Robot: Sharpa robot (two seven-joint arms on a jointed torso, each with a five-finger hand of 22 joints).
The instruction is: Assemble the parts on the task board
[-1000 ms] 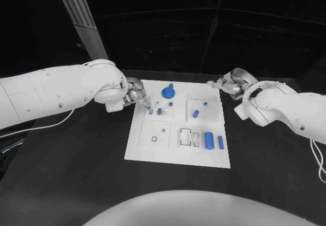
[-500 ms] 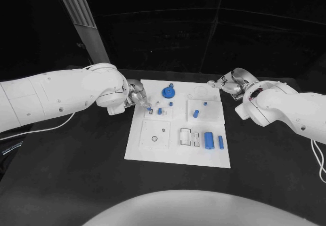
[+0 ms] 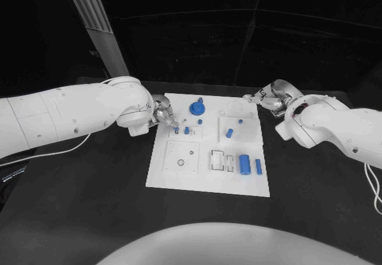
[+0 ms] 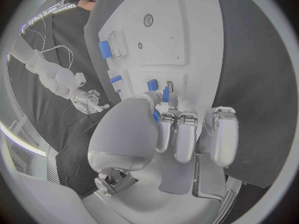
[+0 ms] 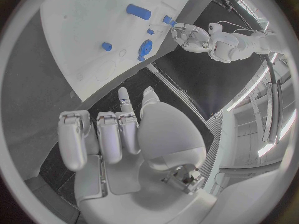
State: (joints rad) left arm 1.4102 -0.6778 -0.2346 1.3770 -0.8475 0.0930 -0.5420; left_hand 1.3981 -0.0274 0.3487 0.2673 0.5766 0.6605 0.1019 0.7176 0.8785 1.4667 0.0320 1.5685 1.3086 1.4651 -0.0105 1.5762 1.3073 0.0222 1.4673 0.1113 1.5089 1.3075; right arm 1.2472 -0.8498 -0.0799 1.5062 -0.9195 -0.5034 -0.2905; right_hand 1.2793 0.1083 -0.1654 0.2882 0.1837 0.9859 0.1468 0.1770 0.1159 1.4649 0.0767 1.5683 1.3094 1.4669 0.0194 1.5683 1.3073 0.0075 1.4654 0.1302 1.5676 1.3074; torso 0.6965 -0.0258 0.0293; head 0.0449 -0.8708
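The white task board (image 3: 208, 182) lies mid-table. My left hand (image 3: 163, 117) hovers over its far left part and pinches a small blue part (image 3: 176, 131) between thumb and finger, right beside a blue peg (image 3: 187, 131) standing in the board. The left wrist view shows the pinched blue part (image 4: 156, 115) at the fingertips (image 4: 167, 124), just above the board (image 4: 187, 35). My right hand (image 3: 269, 99) sits off the board's far right corner, its fingers (image 5: 115, 134) curled in on nothing.
On the board are a blue round knob (image 3: 197, 105), a small blue stud (image 3: 200, 121), a slanted blue peg (image 3: 229, 133), a thick blue cylinder (image 3: 245, 164) and a thin blue pin (image 3: 259, 166). A pale post (image 3: 99, 33) rises at the far left.
My left arm has shifted a little to the right, bringing the pinched blue part slightly nearer the standing peg. The right hand has stayed put.
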